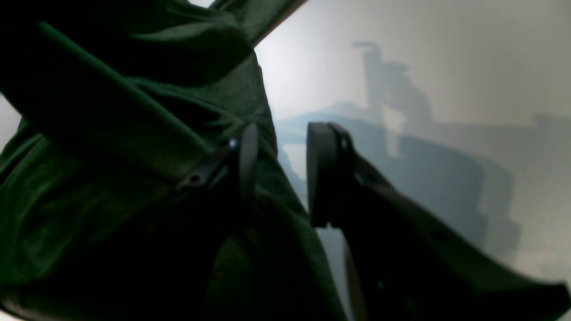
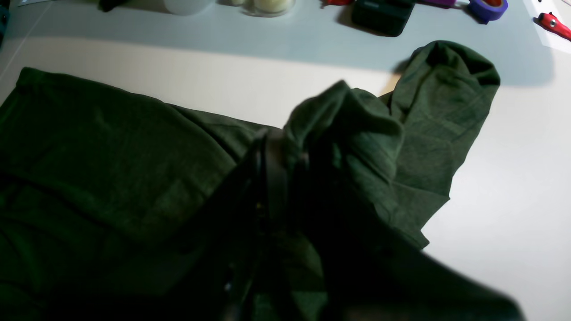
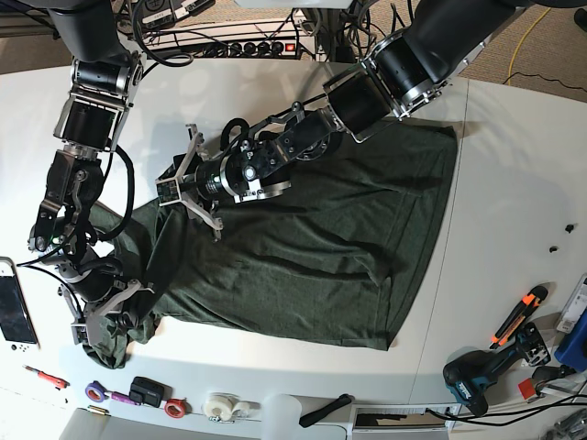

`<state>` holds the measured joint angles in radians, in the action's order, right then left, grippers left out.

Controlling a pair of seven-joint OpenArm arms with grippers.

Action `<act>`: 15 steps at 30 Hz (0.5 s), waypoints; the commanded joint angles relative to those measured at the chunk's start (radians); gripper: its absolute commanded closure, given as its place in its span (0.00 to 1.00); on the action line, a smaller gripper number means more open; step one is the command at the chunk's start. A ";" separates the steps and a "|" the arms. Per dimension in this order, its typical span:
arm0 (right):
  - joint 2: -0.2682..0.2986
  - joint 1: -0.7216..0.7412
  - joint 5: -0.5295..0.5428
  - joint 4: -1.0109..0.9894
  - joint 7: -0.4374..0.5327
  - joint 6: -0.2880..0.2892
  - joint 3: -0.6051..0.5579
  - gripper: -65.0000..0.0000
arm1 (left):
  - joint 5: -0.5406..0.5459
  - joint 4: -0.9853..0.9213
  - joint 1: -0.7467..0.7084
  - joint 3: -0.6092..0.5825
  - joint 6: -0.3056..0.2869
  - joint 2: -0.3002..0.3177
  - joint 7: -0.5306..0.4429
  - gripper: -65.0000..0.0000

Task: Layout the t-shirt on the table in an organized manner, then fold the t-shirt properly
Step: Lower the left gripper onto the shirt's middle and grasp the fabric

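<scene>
Right wrist view: your right gripper is clamped on the t-shirt sleeve; left gripper is part open at the cloth above the table; pulling now bunches it

No text, label, brand, number or sign could be read in any view; the small tools at the counter edge were too blurred.

Robotics lab/workshop — power strip and cabling behind the white counter, cordless drill, tape rolls, screwdrivers at its edge.
</scene>
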<state>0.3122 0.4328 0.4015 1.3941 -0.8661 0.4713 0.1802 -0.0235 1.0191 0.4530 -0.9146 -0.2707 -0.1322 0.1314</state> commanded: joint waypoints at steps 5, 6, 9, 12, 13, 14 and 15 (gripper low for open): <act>0.012 0.032 0.016 0.017 0.003 0.002 0.002 1.00 | 0.001 0.217 0.051 0.059 0.293 -0.025 0.123 0.73; 0.012 0.033 0.016 0.017 0.003 0.002 0.002 1.00 | 0.001 0.248 0.064 0.071 0.315 -0.025 0.161 0.73; 0.012 0.032 0.017 0.017 0.002 0.002 0.002 1.00 | 0.018 0.285 0.096 0.103 0.298 -0.025 0.220 0.72; 0.012 0.033 0.042 0.017 0.001 0.005 0.002 1.00 | 0.058 0.256 0.098 0.141 0.216 -0.025 0.207 0.57; 0.012 0.033 0.056 0.017 -0.002 0.011 0.002 1.00 | 0.070 0.236 0.098 0.151 0.213 -0.025 0.195 0.51; 0.012 0.033 0.067 0.017 -0.002 0.023 0.002 1.00 | 0.077 0.213 0.099 0.159 0.214 -0.025 0.179 0.46; 0.012 0.033 0.077 0.017 -0.002 0.036 0.002 1.00 | 0.081 0.190 0.099 0.167 0.214 -0.025 0.153 0.44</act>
<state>0.3122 0.4324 0.4614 1.3937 -0.8940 0.5018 0.1802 0.0551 1.1904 0.5194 -0.7544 -0.0650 -0.1322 0.3115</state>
